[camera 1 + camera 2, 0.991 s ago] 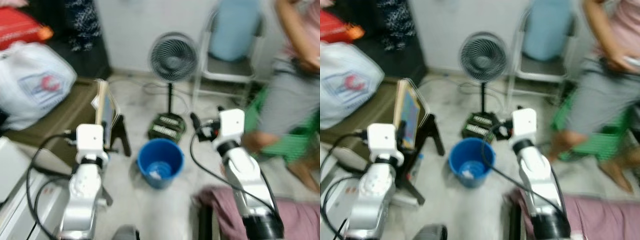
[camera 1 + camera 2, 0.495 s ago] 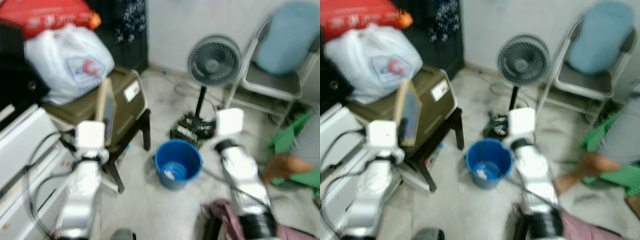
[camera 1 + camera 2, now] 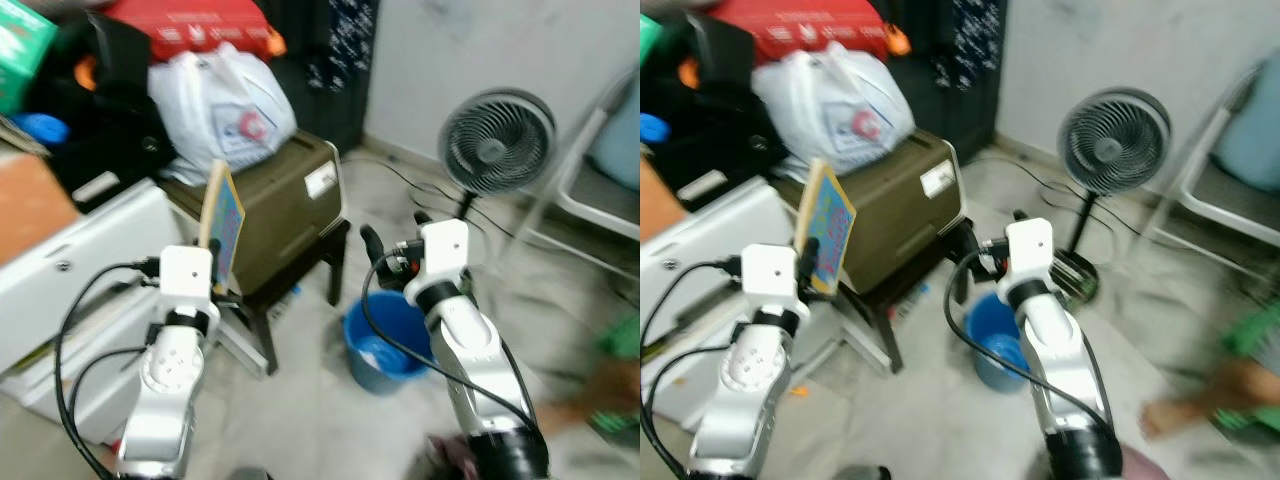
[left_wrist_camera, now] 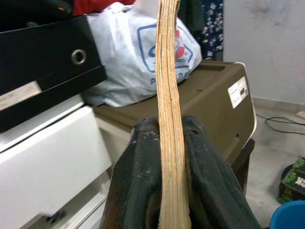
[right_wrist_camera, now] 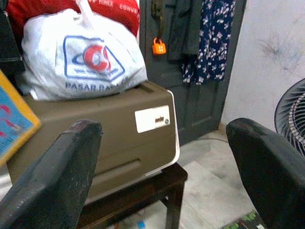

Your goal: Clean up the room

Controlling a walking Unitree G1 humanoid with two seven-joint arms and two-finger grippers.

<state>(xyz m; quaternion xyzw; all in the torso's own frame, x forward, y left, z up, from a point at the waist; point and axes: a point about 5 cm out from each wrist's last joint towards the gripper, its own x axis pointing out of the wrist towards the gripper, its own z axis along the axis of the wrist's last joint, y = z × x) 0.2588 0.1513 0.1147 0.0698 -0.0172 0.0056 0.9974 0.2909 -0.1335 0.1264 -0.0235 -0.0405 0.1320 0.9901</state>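
Note:
My left gripper (image 3: 214, 280) is shut on a thin flat board (image 3: 225, 222) with a blue and yellow printed face, held upright on its edge. In the left wrist view the board's edge (image 4: 167, 95) runs straight up between the two black fingers (image 4: 138, 181). My right gripper (image 3: 392, 250) is raised above a blue bucket (image 3: 385, 340) and stands open with nothing between its fingers (image 5: 62, 176). Something pale lies in the bucket's bottom. The right gripper faces a brown case (image 5: 109, 143).
The brown case (image 3: 285, 205) rests on a dark stool (image 3: 300, 285) with a white plastic bag (image 3: 225, 105) on it. A white cabinet (image 3: 80, 270) is at left. A standing fan (image 3: 495, 140) and a folding chair (image 3: 600, 190) are at right. A person's blurred foot (image 3: 1200, 400).
The camera has swung left, so the case, bag and cabinet now sit nearer the middle and the person has slid out to the right. Both grippers have moved and turned.

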